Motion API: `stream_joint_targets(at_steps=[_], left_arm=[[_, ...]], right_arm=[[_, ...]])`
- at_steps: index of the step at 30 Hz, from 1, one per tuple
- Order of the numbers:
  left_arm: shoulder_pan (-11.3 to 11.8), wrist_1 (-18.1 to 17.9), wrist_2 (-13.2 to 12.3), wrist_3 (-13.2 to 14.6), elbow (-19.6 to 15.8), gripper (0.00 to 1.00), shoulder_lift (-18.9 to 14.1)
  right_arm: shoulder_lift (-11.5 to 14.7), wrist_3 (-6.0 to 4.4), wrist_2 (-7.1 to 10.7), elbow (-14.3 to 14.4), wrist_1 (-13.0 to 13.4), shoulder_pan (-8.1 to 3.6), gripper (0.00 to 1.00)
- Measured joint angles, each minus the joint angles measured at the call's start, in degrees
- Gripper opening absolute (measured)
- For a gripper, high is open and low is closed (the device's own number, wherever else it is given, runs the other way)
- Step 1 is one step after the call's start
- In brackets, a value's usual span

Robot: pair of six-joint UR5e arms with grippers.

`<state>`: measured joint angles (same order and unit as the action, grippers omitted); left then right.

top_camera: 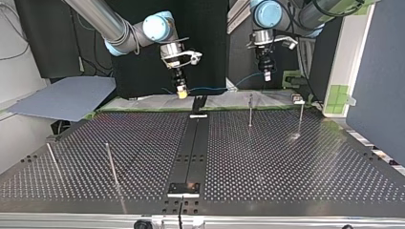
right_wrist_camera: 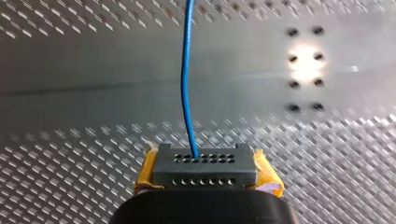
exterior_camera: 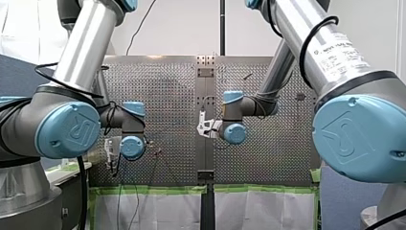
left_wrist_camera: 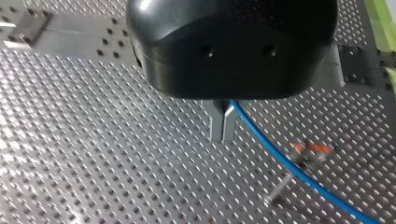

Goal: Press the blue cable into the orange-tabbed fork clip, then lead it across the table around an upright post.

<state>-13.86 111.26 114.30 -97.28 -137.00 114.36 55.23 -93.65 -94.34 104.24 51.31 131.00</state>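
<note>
Blue cable (left_wrist_camera: 266, 138) is pinched in both claws. My left claw (left_wrist_camera: 222, 126) has its metal fingers closed on it, and my right claw (right_wrist_camera: 204, 163) clamps it between yellow pads, with the line running on ahead. In the top view the span between them hangs across the upper middle of the frame, above the table's (top_camera: 286, 162) far edge. From my left claw the cable passes just beside the orange-tabbed fork clip (left_wrist_camera: 310, 151). It looks unseated, though from this angle I cannot be sure. A sideways pull while the cable merely lies against the fork could drag it clear, or it could slip through the pads. The thin upright post (top_camera: 250, 110), upper right of centre, could be missed or snagged.
</note>
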Motion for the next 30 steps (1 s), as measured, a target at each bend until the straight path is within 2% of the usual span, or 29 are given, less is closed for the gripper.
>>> stream_joint_targets(at_steps=[5,10,15,23,30], left_arm=[[0.7,-0.3,-0.8,0.3,0.0,0.01,2.4],[1.0,0.0,-1.5,0.6,0.0,0.01,4.9],[1.8,0.0,-2.3,0.6,0.0,0.01,5.9],[3.8,-0.6,-4.8,0.5,0.0,0.01,6.1],[7.2,-0.8,-8.2,-0.2,1.4,0.01,8.4]], right_arm=[[-2.7,0.06,2.28,-0.4,0.7,0.67,0.00],[-5.2,0.09,2.77,-1.2,1.2,1.33,0.00],[-7.6,-0.10,2.65,-1.6,1.3,1.56,0.00],[-10.3,-0.02,2.23,-2.0,1.6,0.94,0.00],[-10.9,-0.29,2.17,-2.6,1.7,0.23,0.00]])
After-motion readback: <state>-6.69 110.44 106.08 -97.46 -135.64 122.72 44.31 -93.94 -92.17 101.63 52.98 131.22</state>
